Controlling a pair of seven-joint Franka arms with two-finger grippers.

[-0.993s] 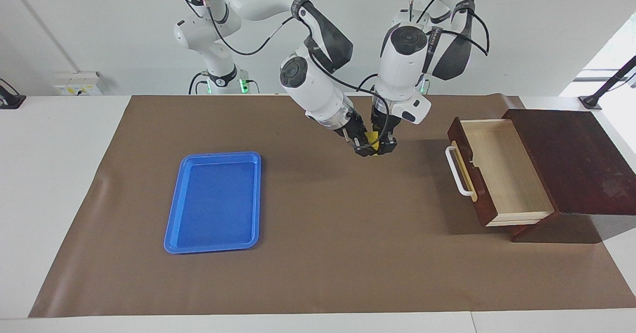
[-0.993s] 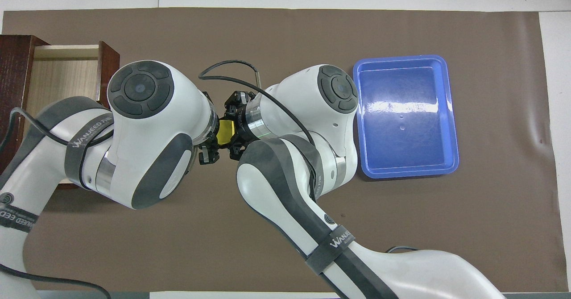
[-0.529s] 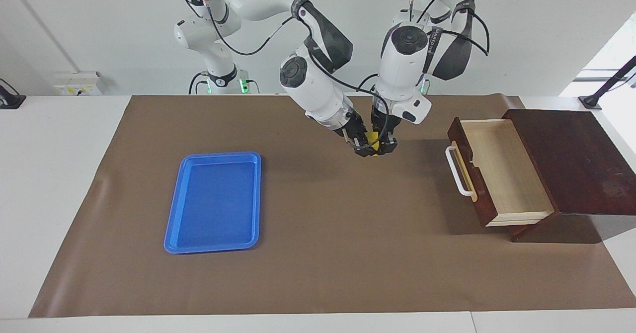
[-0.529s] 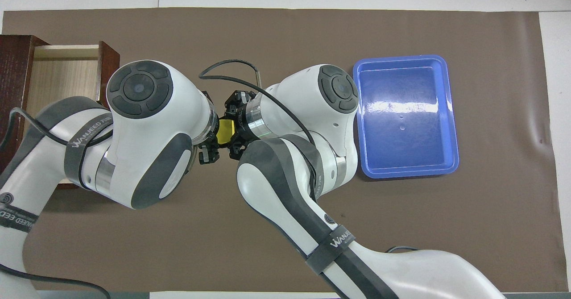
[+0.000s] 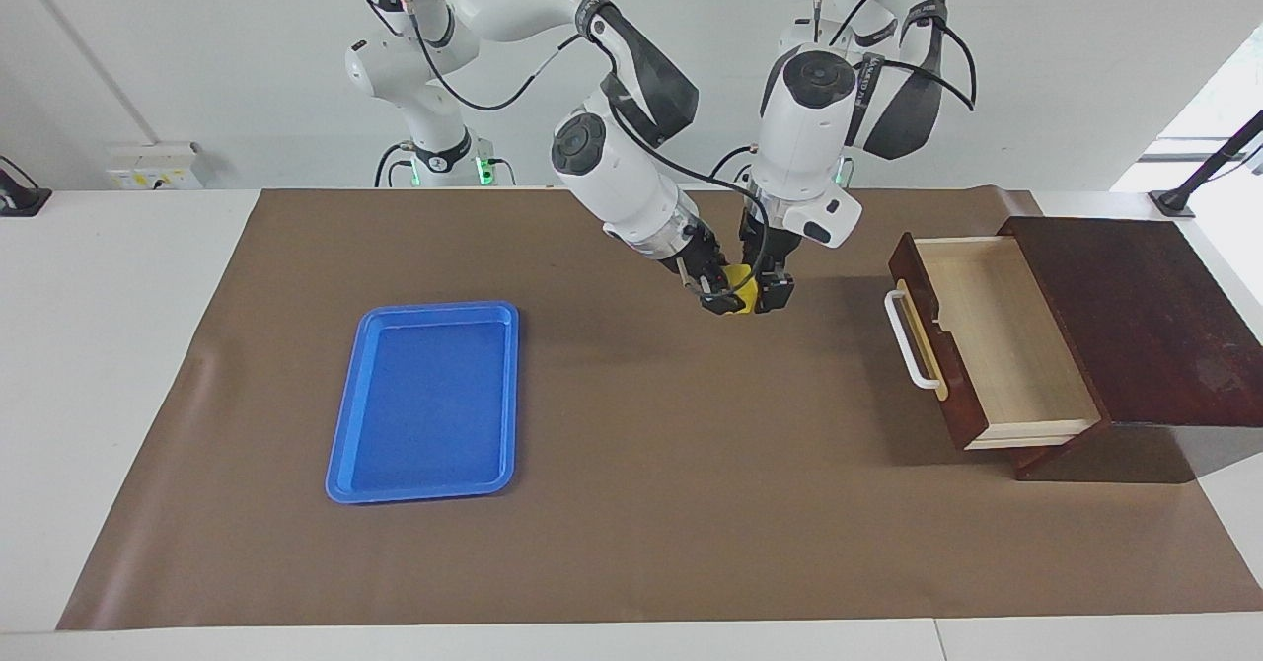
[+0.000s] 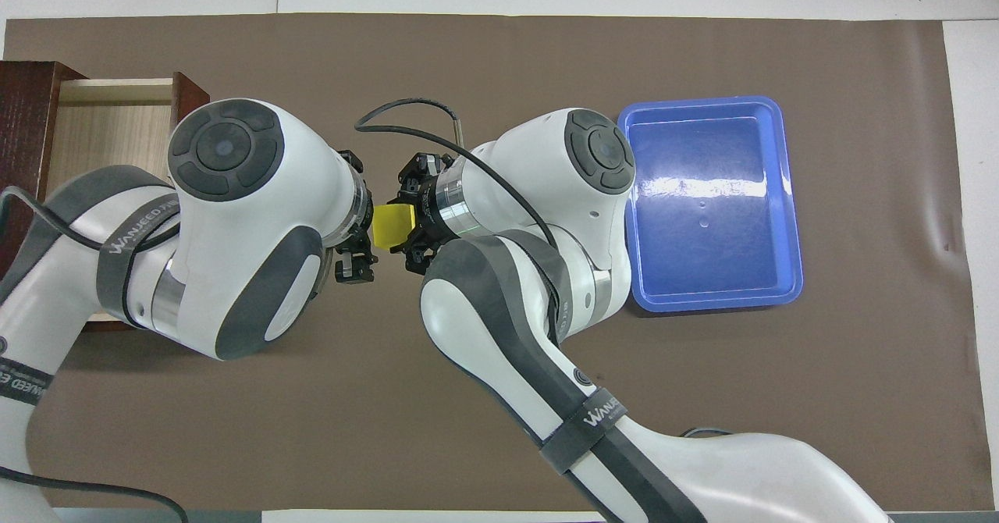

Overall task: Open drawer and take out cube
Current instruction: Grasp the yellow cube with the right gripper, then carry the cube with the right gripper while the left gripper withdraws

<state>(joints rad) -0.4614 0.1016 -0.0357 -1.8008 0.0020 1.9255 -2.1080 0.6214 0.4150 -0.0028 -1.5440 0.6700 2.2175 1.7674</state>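
Drawer [image 5: 992,340], a dark reddish-brown wooden unit with a white bar handle [image 5: 906,337] and a pale wood interior, stands pulled out of its sloped wooden box [image 5: 1135,326] at the left arm's end of the table; its interior shows nothing inside. The small bright yellow cube [image 5: 742,289] is out of the drawer and held in the air over the brown table mat [image 5: 631,523], between the drawer and the blue plastic tray [image 5: 426,400]. The right gripper [image 5: 718,291] is closed on the cube from the tray's side. The left gripper [image 5: 770,291] sits just beside the cube on the drawer's side, with its fingers parted and no visible hold on it; in the overhead view a narrow gap shows between the left gripper [image 6: 355,250] and the cube [image 6: 389,225]. The step in hand is judged to be a handover from the left arm to the right arm, at the release stage. The next move calls for the left gripper to draw clear toward the drawer without brushing the cube, while the right gripper maintains its grip. The right arm would then probably carry the cube toward the tray, the other receptacle in view.
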